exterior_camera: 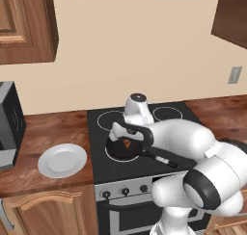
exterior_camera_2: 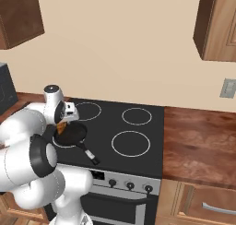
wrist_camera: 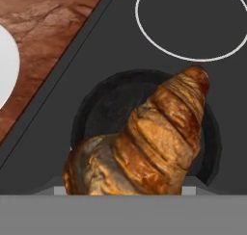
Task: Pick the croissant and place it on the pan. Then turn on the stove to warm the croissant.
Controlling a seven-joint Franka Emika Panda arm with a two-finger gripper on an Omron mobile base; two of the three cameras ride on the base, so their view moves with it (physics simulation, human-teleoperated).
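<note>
- Right now, from the left base view, we see our gripper (exterior_camera: pixel 126 141) hanging low over the pan (exterior_camera: pixel 121 150), which sits on the front-left ring of the stove (exterior_camera: pixel 166 121). A bit of the croissant (exterior_camera: pixel 126 143) peeks out orange under the hand. A white plate (exterior_camera: pixel 62 160) lies on the counter (exterior_camera: pixel 53 128) at about nine o'clock from the pan, well apart from it.
- From the right base view, we see the gripper (exterior_camera_2: pixel 61 123) at the pan's far-left edge, the croissant (exterior_camera_2: pixel 61 126) pinched under it, just above the pan (exterior_camera_2: pixel 71 133). The pan's handle (exterior_camera_2: pixel 86 152) runs toward five o'clock, ending near the knobs (exterior_camera_2: pixel 130 185).
- From the hand view, we look straight down past the croissant (wrist_camera: pixel 144 142) at the pan (wrist_camera: pixel 91 118) below. We can see the fingertips at the bottom, on either side of the croissant, and the pastry fills the space at the hand, so we judge it is gripped. Its long axis runs from seven o'clock to one o'clock. The pan lies directly under it, so we judge the coming move is a short drop straight down and a release.
</note>
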